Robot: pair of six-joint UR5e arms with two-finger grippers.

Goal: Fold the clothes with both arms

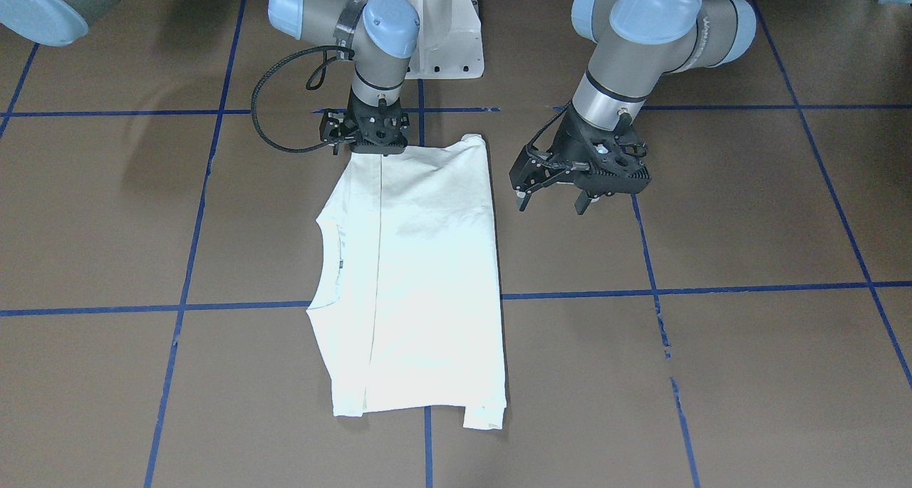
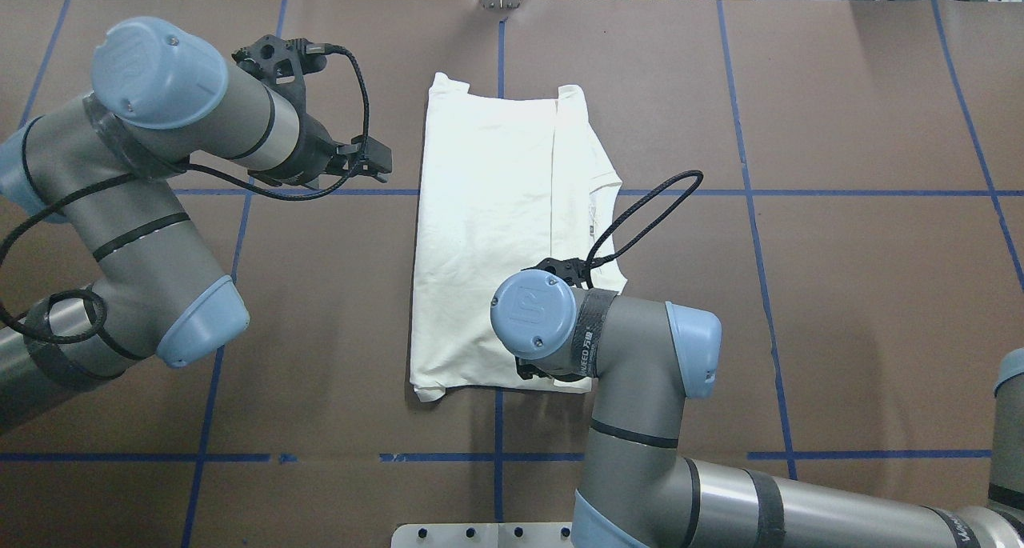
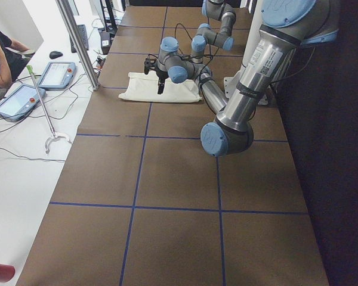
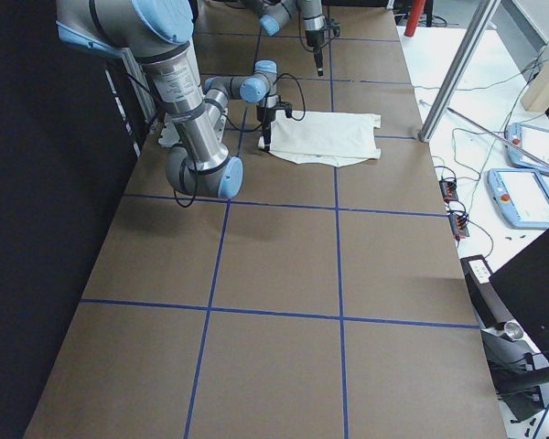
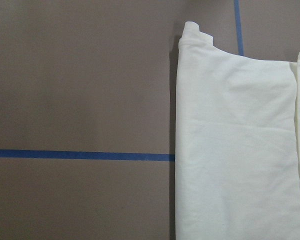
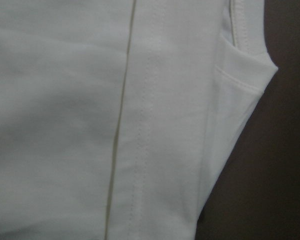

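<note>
L claw (image 1: 552,201) apart, R claw (image 1: 370,140) unclear on T-shirt (image 1: 427,274) edge; long axis runs fwd, collar (image 1: 325,260) rightward.

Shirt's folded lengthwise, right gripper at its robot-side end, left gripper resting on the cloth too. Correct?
Not quite. The front-facing view shows the left gripper off the shirt, open over bare table beside it. The rest holds: shirt folded lengthwise, right gripper at its robot-side end.

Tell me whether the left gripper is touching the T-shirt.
Apart. The front-facing view shows a strip of bare table between the left gripper, its jaws open, and the T-shirt's side edge.
</note>
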